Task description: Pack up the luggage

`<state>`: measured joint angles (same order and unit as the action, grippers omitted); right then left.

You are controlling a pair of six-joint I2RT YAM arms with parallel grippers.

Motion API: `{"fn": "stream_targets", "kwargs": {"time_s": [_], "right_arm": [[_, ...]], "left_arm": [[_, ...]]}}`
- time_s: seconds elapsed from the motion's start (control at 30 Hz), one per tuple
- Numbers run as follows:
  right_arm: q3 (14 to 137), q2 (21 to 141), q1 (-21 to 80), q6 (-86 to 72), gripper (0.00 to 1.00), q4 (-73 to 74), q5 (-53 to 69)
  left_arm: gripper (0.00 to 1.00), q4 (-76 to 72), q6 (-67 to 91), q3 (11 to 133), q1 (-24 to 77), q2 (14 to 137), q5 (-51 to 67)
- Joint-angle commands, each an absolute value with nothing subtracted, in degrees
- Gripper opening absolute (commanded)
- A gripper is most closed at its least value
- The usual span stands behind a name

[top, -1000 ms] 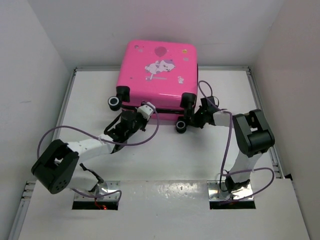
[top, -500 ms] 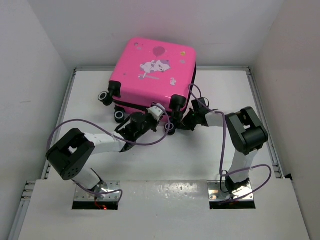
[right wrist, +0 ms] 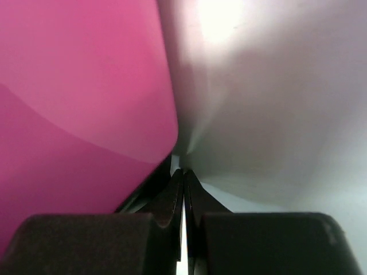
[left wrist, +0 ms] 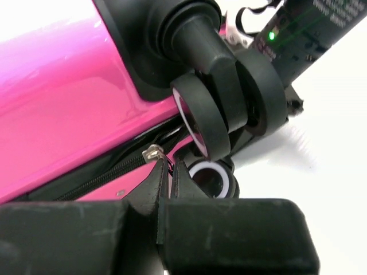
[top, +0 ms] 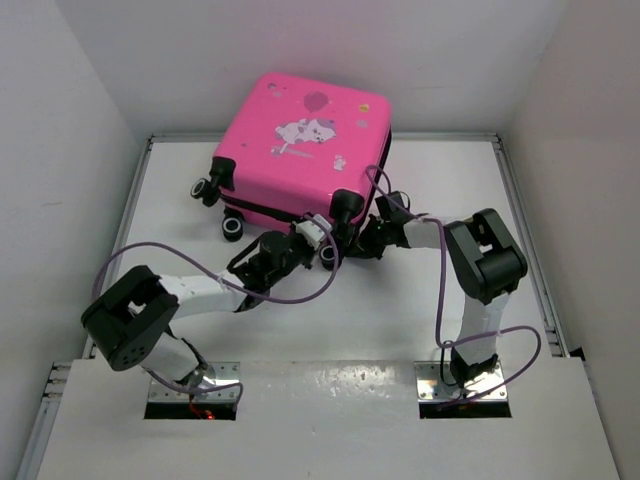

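The luggage [top: 300, 140] lies lid-up at the far middle of the bench [top: 400, 310], turned so that its wheeled side faces the arms. Both end effectors are closed. The left end effector [left wrist: 169, 172] is set against the dark zip seam on that side, just below a wheel [left wrist: 206, 120]. A small metal tab [left wrist: 152, 153] is seen at its tips, though whether it is pinched or merely touched cannot be told. The right end effector [right wrist: 183, 177] is low by the bench top, beside the luggage's bottom edge at the near right corner, with nothing seen between its fingers. From the tab the seam runs off to the left along the luggage's near side, so any zip travel is judged to fall to the left arm, which is nearer.
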<state>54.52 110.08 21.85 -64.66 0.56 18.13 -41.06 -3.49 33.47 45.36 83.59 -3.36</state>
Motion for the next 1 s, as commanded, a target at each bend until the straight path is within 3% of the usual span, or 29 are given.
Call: {"fn": "stream_targets", "kwargs": {"time_s": [0.0,0.13,0.17,0.23,0.27,0.33,0.37,0.5,0.73,0.87,0.97], "right_arm": [[57.6,108.6,22.5,-62.9,0.00,-13.4,20.1],[54.7,105.2,19.1,-60.1,0.00,-12.0,20.7],[54.1,104.7,18.6,-59.7,0.00,-11.6,21.9],[53.9,103.2,16.3,-56.0,0.02,-9.8,22.6],[53.7,101.8,15.8,-55.2,0.06,-9.2,23.3],[52.2,98.5,13.7,-51.2,0.10,-8.3,23.3],[51.9,94.3,13.1,-48.8,0.12,-7.2,23.0],[49.8,84.7,12.0,-41.1,0.12,-1.0,19.9],[45.5,63.2,18.5,-25.8,0.11,7.4,15.7],[48.6,60.7,30.8,-20.1,0.11,9.2,13.1],[54.4,66.0,35.7,-16.0,0.10,11.2,10.9]], "left_arm": [[0.00,-41.6,-0.8,31.3,51.1,76.1,9.5],[0.00,-38.0,-1.7,29.5,51.1,73.0,11.5],[0.08,-37.0,-1.8,29.5,51.1,72.2,12.2],[0.51,-34.2,-2.3,30.1,51.1,71.5,12.8],[0.68,-33.0,-2.3,30.7,51.1,70.5,12.8],[0.74,-31.3,-3.8,30.7,51.1,68.7,12.0],[0.98,-30.6,-4.6,30.7,51.1,67.7,11.4],[1.00,-20.2,-5.2,33.5,50.3,62.2,5.6],[1.00,7.1,-0.4,50.7,44.3,58.6,-23.1],[1.00,13.4,0.8,59.2,30.8,59.9,-21.8],[0.97,18.9,1.3,65.8,21.4,63.4,-17.8]]}}
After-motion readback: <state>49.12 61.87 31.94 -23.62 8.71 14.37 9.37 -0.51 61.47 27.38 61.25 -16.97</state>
